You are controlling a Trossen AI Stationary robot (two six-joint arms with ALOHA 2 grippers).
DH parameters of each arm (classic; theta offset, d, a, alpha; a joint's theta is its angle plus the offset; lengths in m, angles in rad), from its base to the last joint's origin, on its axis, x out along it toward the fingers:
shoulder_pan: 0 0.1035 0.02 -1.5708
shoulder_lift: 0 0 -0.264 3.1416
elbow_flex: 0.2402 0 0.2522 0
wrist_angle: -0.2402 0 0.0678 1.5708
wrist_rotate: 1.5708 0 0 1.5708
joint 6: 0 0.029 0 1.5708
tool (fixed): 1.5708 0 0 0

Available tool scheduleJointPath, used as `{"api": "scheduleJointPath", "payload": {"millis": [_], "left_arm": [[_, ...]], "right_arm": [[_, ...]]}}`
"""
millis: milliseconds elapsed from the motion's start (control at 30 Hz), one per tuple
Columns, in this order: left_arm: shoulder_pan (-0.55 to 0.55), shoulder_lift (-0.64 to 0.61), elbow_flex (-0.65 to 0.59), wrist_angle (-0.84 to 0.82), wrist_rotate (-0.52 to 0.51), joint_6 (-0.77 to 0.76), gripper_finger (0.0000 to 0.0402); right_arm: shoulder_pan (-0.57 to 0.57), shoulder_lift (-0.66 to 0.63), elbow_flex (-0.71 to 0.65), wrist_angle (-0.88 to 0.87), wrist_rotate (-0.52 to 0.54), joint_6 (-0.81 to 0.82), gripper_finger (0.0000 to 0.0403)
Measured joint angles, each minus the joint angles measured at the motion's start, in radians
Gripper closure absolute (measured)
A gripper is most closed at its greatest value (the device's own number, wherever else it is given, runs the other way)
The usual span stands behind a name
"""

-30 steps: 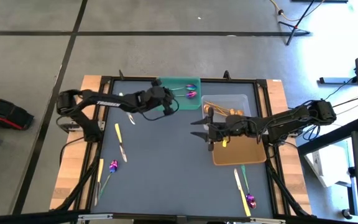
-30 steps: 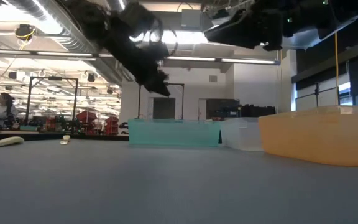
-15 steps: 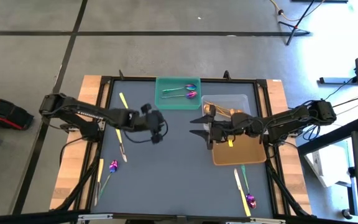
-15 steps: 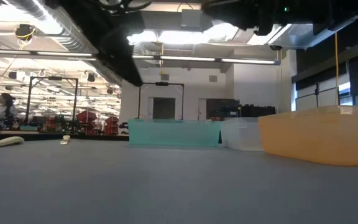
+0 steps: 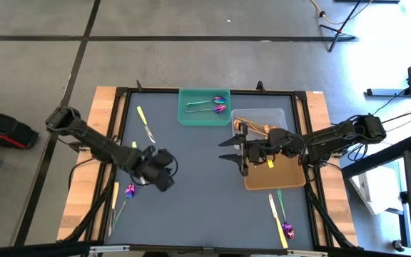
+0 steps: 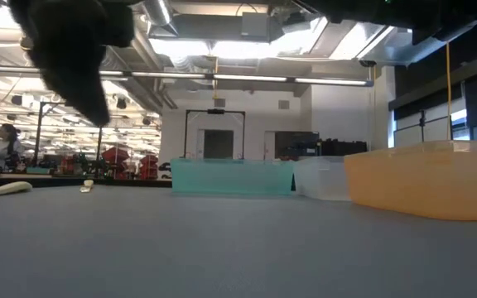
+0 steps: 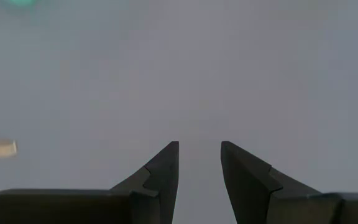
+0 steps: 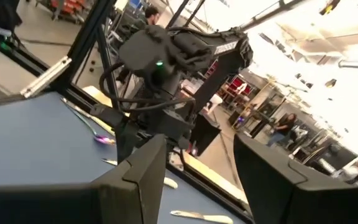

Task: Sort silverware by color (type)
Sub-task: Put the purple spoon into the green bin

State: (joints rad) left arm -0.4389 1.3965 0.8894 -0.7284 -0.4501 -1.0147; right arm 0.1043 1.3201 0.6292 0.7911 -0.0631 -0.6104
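My left gripper (image 7: 199, 167) is open and touches nothing. It points down over bare grey table, near the left side (image 5: 163, 178). A purple-headed spoon (image 5: 129, 190) and a pale yellow knife (image 5: 114, 197) lie just to its left, and another knife (image 5: 145, 123) lies farther back. My right gripper (image 5: 232, 151) is open and empty. It hovers at the table's middle, beside the orange tray (image 5: 291, 180). Two purple spoons (image 5: 218, 104) lie in the green tray (image 5: 188, 118). Gold spoons (image 5: 252, 126) lie in the clear tray (image 5: 282, 114).
A knife (image 5: 276, 218) and a purple spoon (image 5: 286, 228) lie near the table's near right corner. The three trays stand along the far and right side. Bare grey table lies between the two grippers and toward the near edge. People and equipment show in the room beyond.
My left gripper has swung from beside the green tray toward the table's near left, dropping lower over the table close to the purple spoon. My right gripper has stayed near the orange tray.
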Motion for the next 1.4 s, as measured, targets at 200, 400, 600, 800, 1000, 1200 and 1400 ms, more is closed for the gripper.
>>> {"api": "scheduleJointPath", "payload": {"millis": [200, 400, 600, 800, 1000, 1200, 1400], "left_arm": [[-0.155, 0.000, 0.000, -0.051, -0.001, -0.302, 0.0287], [-0.292, 0.001, 0.000, -0.100, 0.000, -0.584, 0.0287], [-0.354, 0.030, 0.000, -0.177, 0.107, -0.808, 0.0287], [-0.382, 0.111, 0.000, -0.230, 0.352, -0.937, 0.0287], [-0.427, 0.136, 0.000, -0.217, 0.563, -0.984, 0.0287], [-0.480, 0.138, -0.005, -0.221, 0.552, -1.044, 0.0287], [-0.495, 0.139, -0.094, -0.138, 0.599, -1.077, 0.0287]], "right_arm": [[0.000, 0.000, 0.000, 0.020, -0.001, 0.039, 0.0221], [0.000, 0.000, 0.000, 0.019, -0.001, 0.048, 0.0221], [0.000, 0.000, 0.000, 0.010, -0.001, 0.086, 0.0221], [0.000, 0.000, 0.000, -0.009, 0.000, 0.109, 0.0221], [0.000, 0.000, 0.000, -0.013, 0.000, 0.135, 0.0221], [0.000, 0.000, 0.000, -0.034, 0.001, 0.135, 0.0221], [0.000, 0.000, 0.000, -0.034, 0.001, 0.135, 0.0221]]}}
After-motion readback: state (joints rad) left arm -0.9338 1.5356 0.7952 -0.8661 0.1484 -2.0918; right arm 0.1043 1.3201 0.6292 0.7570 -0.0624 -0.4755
